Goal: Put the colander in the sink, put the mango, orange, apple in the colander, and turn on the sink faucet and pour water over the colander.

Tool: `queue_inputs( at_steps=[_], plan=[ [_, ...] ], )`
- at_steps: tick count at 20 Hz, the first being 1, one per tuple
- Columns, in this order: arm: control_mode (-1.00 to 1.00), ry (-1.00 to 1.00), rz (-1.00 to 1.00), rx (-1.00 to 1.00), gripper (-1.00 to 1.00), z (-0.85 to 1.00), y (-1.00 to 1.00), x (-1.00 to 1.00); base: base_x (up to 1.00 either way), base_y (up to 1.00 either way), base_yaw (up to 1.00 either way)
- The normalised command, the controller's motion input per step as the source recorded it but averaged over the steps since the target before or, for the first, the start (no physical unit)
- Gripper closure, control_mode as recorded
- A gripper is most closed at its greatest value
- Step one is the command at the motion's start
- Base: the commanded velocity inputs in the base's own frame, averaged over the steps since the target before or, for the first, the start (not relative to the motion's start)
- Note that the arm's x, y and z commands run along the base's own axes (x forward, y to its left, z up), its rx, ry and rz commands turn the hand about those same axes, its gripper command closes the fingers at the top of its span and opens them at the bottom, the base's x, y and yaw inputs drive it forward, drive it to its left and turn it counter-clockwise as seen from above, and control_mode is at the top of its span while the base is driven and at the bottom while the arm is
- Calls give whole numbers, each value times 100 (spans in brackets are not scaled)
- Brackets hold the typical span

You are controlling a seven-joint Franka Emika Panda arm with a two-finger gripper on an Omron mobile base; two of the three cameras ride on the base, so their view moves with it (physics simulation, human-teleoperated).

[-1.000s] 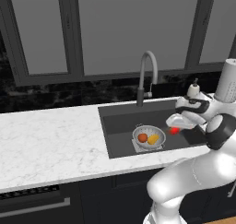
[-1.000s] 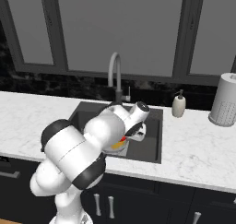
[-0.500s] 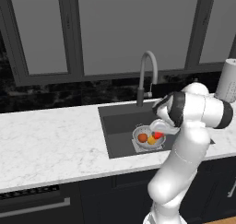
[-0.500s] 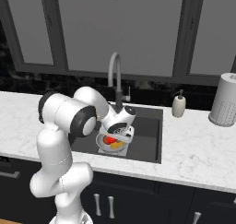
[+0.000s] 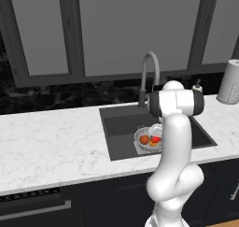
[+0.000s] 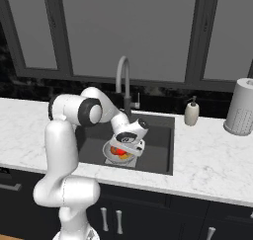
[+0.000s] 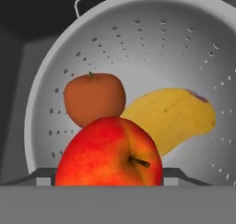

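Observation:
The silver colander [image 7: 138, 38] sits in the dark sink [image 6: 158, 135] and also shows as the colander [image 5: 140, 136] in the left base view. Inside it lie the dull orange [image 7: 94, 98] and the yellow mango [image 7: 173, 117]. My gripper [image 6: 128, 144] hangs low over the bowl, shut on the red apple [image 7: 110, 151], which is close to the camera and sits between the fingertips just above the other fruit. The apple [image 5: 156, 138] shows beside the orange [image 5: 144, 139]. The grey gooseneck faucet [image 6: 123, 81] stands behind the sink; no stream comes from it.
A white soap bottle [image 6: 191, 113] stands on the counter right of the sink. A perforated grey cylinder [image 6: 240, 113] stands at the far right. White marble counter [image 5: 51, 142] spreads to the left, with dark windows behind.
The arm has swung left from the sink's right side, carrying the apple over and down into the colander. The grip on the apple is unchanged.

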Motion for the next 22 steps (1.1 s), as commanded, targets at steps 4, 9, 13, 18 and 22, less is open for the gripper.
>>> queue_inputs(
  at_steps=[4, 9, 13, 18, 22],
  plan=[
    [-100, 3, 0, 4, 100, -26, 0, 38, 0, 0, 0],
    [-100, 1, 0, 0, -100, -18, 3, 18, 0, 0, 0],
    [-100, 0, 0, 0, -100, -2, 0, 0, 0, 0, 0],
    [-100, 0, 0, 0, -100, 16, 0, -5, 0, 0, 0],
    [-100, 0, 0, 0, -100, 53, -6, -4, 0, 0, 0]
  ],
)
